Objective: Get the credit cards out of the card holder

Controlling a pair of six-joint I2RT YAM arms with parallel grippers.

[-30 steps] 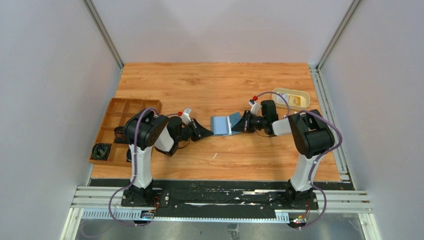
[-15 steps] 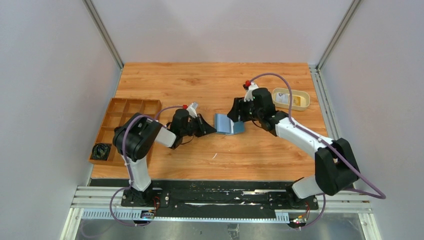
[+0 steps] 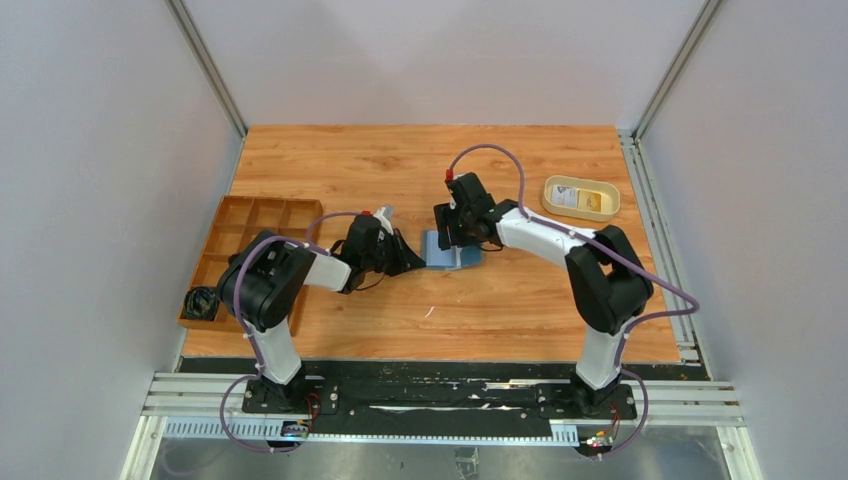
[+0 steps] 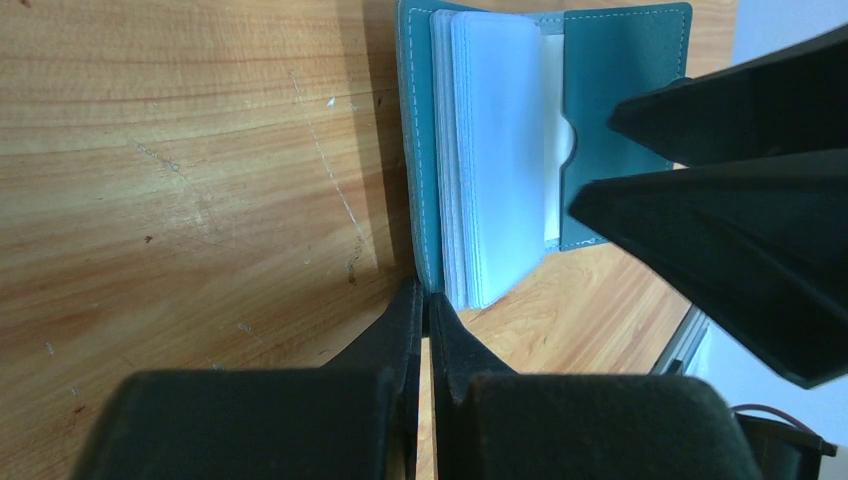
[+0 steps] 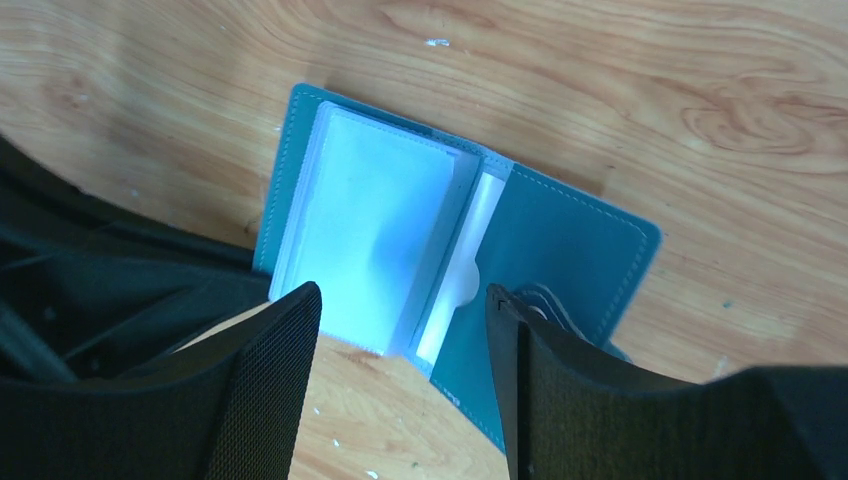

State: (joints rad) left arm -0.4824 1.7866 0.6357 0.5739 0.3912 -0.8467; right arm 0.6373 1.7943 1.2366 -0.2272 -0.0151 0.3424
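Observation:
The blue card holder (image 3: 453,251) lies open on the table, with its clear sleeves (image 4: 500,150) fanned up from the left cover. A whitish credit card (image 5: 470,268) shows in the pocket of the right flap (image 5: 565,240). My left gripper (image 4: 427,300) is shut on the near edge of the holder's left cover (image 4: 420,170). It also shows in the top view (image 3: 415,262). My right gripper (image 5: 400,300) is open and hovers just above the holder, one finger on each side of the spine. It also shows in the top view (image 3: 447,232).
A cream oval dish (image 3: 580,197) at the back right holds a whitish card and a yellow one. A brown wooden compartment tray (image 3: 245,255) stands at the left edge, with a black coil (image 3: 202,301) in its near corner.
My right gripper let go of the holder's right flap, lifted and swung left, and is now open over the holder. The flap dropped flat. My left gripper stayed on the left cover.

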